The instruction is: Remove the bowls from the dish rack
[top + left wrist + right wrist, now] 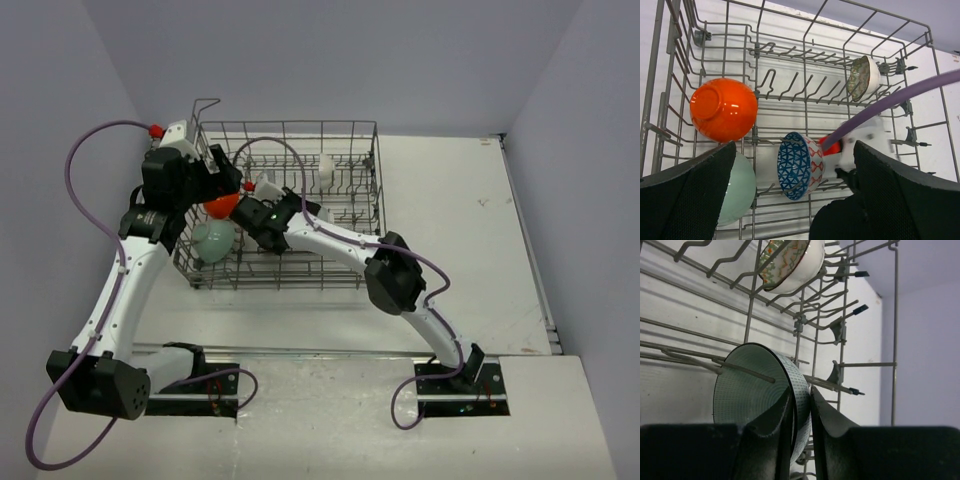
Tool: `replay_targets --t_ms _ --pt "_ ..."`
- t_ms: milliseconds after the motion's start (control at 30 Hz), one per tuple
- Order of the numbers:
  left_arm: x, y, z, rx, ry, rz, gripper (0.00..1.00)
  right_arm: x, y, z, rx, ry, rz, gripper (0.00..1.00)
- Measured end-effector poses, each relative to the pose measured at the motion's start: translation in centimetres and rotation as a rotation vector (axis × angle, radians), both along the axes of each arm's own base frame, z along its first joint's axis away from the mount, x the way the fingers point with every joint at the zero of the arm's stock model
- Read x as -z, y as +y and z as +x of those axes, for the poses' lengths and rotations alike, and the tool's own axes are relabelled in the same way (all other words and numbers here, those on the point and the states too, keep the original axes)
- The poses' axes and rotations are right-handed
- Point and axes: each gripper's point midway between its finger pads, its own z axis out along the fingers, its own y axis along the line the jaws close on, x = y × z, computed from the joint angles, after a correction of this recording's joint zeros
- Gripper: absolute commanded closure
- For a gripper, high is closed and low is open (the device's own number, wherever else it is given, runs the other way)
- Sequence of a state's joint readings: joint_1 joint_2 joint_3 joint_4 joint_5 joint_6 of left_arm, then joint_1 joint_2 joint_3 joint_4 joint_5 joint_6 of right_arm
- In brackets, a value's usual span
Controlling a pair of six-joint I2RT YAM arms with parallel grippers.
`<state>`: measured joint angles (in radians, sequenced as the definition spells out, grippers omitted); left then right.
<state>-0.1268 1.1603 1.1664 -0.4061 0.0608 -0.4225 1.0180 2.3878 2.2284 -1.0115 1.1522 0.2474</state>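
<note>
While the left hand (795,147) hangs open over the dish rack (756,50), the right hand (801,390) grips the blue bowl (747,400).

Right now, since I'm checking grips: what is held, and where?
The right gripper pinches the blue bowl by its rim; the left gripper holds nothing.

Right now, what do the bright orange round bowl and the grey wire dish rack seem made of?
Bright orange round bowl: probably glazed ceramic or glossy plastic, given the sharp light reflections on its smooth surface. Grey wire dish rack: metal wire with a dull finish, possibly coated, seen as thin rigid bent rods.
</note>
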Motion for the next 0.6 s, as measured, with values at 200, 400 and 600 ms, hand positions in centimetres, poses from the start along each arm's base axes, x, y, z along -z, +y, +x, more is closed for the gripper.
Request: replay_targets --t_ms 200,400,600 --pt "0.1 0.0 -0.1 0.001 -0.012 -0.001 0.00 0.4 2.0 0.8 -0.129 -0.086 -0.243 1.00" --pt "0.2 0.1 -0.5 0.008 -0.024 0.008 0.00 -3.1 2.8 1.8 -0.116 -0.215 -0.270 1.00" --pt "-1.4 -0.6 -0.2 0.037 -0.086 -0.013 0.00 -8.2 3.1 2.4 -0.105 -0.324 -0.294 1.00"
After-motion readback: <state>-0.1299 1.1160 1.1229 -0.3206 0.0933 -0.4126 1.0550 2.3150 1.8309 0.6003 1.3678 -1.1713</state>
